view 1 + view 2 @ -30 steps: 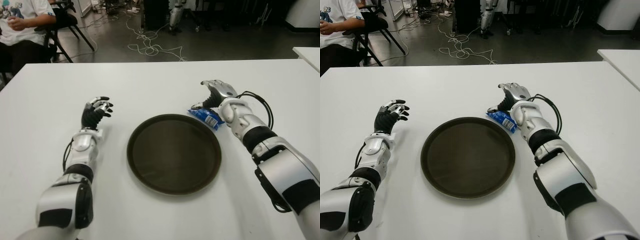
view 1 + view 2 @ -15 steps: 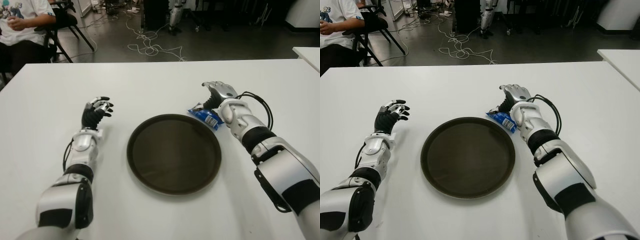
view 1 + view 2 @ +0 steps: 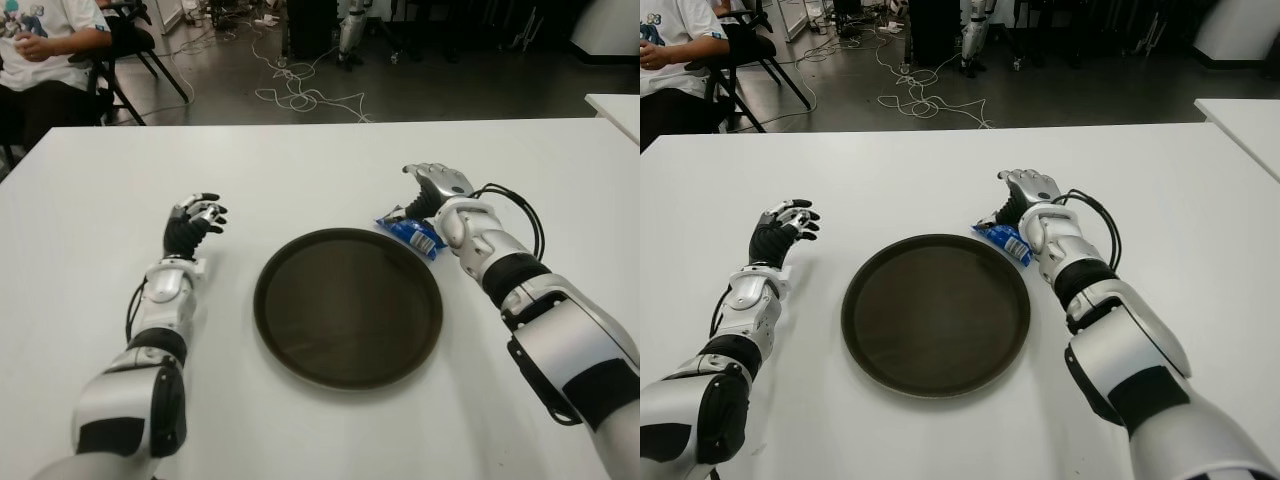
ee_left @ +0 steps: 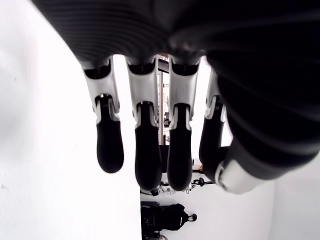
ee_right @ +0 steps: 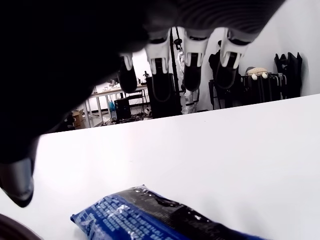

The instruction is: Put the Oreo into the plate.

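The right hand (image 3: 432,190) hovers with open, empty fingers (image 5: 192,60) over the blue Oreo packet (image 3: 410,234), which lies flat on the white counter (image 3: 300,180), just beyond the plate (image 3: 348,305) rim; the left hand (image 3: 193,222) idles far side, fingers relaxed.

Your Oreo (image 3: 412,233) pack is bright blue with small white print and a dark, near-black patch at one end. Your plate (image 3: 348,306) is plain dark brown, no pattern, slightly glossy. The table (image 3: 300,170) is flat white. Your right hand (image 3: 434,187) is silver-grey with black fingertips; your left hand (image 3: 194,220) is mostly black with silver knuckle segments. Both forearms are silver-white with black bands. The person (image 3: 40,45) at the far left wears a white printed shirt.
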You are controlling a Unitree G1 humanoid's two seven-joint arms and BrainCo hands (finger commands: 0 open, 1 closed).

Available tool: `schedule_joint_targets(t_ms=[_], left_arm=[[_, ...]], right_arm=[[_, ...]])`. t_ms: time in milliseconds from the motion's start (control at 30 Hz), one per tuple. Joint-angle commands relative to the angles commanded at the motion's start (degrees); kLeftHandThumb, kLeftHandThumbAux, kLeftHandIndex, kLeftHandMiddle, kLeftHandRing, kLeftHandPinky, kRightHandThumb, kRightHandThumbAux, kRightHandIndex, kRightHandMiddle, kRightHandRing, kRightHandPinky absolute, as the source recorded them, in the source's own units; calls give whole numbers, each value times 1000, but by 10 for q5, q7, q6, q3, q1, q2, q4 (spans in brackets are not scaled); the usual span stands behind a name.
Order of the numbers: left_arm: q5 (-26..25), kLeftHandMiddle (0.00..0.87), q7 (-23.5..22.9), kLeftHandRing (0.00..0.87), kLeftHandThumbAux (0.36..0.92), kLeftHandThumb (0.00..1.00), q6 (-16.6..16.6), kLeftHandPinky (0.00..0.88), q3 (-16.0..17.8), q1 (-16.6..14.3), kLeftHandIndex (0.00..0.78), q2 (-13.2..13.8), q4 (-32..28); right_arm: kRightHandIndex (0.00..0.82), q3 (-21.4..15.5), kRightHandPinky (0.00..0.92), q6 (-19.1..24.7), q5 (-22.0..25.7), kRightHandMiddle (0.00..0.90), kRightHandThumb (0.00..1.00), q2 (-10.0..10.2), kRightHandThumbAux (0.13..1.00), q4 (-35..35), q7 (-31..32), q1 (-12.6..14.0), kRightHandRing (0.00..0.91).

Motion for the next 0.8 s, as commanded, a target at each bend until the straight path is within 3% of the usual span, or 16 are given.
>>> schedule_joint_targets(t_ms=[800], left_arm=[[1, 510, -3, 510, 676, 829, -1, 500, -1, 1, 385, 1, -1]], right_arm=[[72, -8, 90, 41, 9, 84, 0, 8, 590, 10, 2, -9, 89]])
